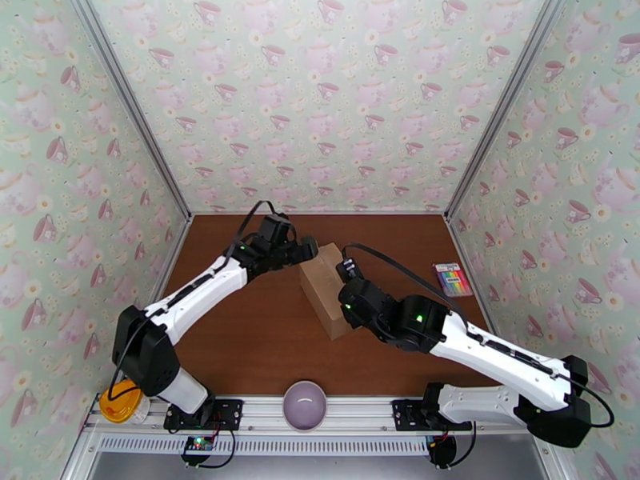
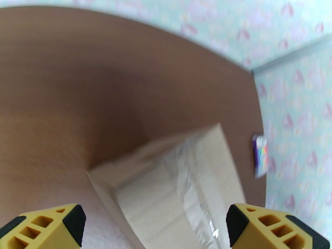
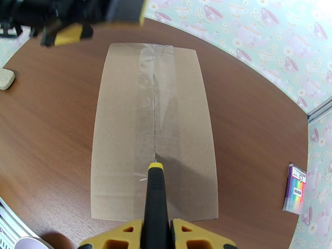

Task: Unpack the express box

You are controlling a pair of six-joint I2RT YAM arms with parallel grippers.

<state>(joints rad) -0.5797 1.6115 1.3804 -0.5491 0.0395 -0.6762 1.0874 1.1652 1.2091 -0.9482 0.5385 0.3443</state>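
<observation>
- The express box [image 1: 326, 291] is sitting mid-frame in the top view on the brown table [image 1: 240, 346], with its flaps shut.
- In the right wrist view the box [image 3: 120, 133] is lying lengthwise up the middle of the frame. Clear tape [image 3: 154, 75] is running along its centre seam.
- The right gripper [image 3: 156, 234] is showing at the bottom edge of its own view. It is clamping a black-handled tool [image 3: 155, 200] between its yellow fingers [image 3: 191, 235].
- The tool's yellow tip [image 3: 155, 166] is resting on the taped seam, in the lower half of the box top.
- The left gripper [image 2: 155, 220] is hovering over the box [image 2: 166, 191]. Its fingers [image 2: 68, 223] are spread wide into the two bottom corners of the frame and are gripping nothing. This view is blurred.
- In the top view the left gripper [image 1: 302, 251] is sitting at the box's upper end, and the right gripper [image 1: 349, 275] is just off its right edge.
- A rainbow-striped pack [image 1: 453, 279] is lying right of centre near the right wall, well apart from the box.
- A lilac bowl [image 1: 305, 404] is sitting at bottom centre, between the two arm bases.
- A small tan piece [image 3: 5, 79] is lying at the left edge of the right wrist view.
</observation>
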